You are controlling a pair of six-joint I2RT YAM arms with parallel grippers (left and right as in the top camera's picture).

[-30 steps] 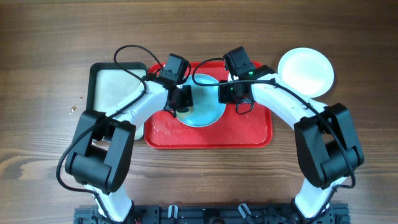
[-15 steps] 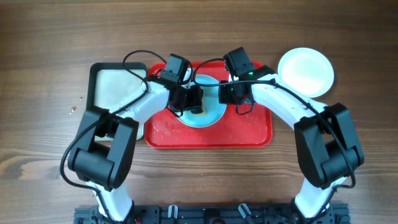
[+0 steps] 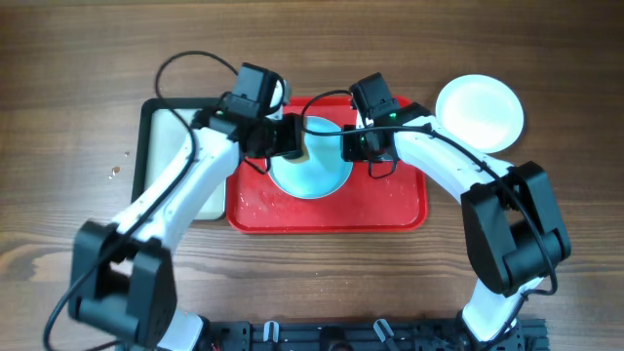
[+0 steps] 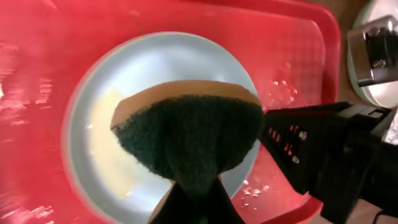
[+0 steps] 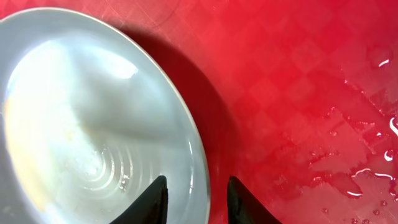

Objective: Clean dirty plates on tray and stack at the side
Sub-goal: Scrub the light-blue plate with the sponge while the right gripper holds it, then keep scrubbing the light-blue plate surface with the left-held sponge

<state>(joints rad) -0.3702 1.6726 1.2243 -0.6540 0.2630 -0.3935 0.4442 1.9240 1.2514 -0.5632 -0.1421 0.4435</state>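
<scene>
A pale turquoise plate point(image 3: 317, 175) sits on the red tray point(image 3: 390, 205), its right side casting a shadow in the right wrist view point(image 5: 81, 124). My right gripper point(image 3: 349, 146) straddles its right rim point(image 5: 198, 202). My left gripper point(image 3: 291, 146) is shut on a green-and-tan sponge point(image 4: 193, 130), held over the plate's middle point(image 4: 124, 93), where a yellowish smear shows. The white plate point(image 3: 478, 112) lies on the table to the right of the tray. No second turquoise plate is visible.
A black-rimmed tray with a pale inside point(image 3: 171, 136) lies just left of the red tray, under my left arm. Water drops and wet streaks lie on the red tray's floor point(image 5: 367, 180). Bare wooden table surrounds both trays.
My left gripper with the sponge has moved right across the plate, then up, and the left arm has swung out to the left. The right gripper has stayed on the rim.
</scene>
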